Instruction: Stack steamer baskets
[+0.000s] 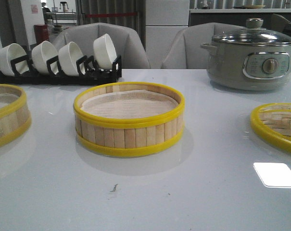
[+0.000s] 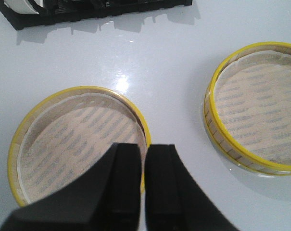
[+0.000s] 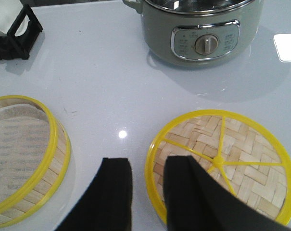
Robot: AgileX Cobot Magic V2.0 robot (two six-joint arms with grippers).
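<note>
One steamer basket (image 1: 128,120) with a pale paper liner stands at the table's centre; it also shows in the left wrist view (image 2: 260,106) and the right wrist view (image 3: 20,163). A second basket (image 1: 6,115) sits at the left edge. In the left wrist view it (image 2: 73,139) lies below my left gripper (image 2: 144,149), whose jaws are slightly open over its near rim, holding nothing. The woven yellow-rimmed lid (image 1: 277,126) lies at the right. My right gripper (image 3: 147,163) is open and empty above the lid's (image 3: 241,159) left rim. Neither gripper shows in the front view.
A grey electric pot (image 1: 251,57) with a glass lid stands at the back right, also in the right wrist view (image 3: 198,29). A black rack (image 1: 58,72) of white bowls stands at the back left. Grey chairs stand behind the table.
</note>
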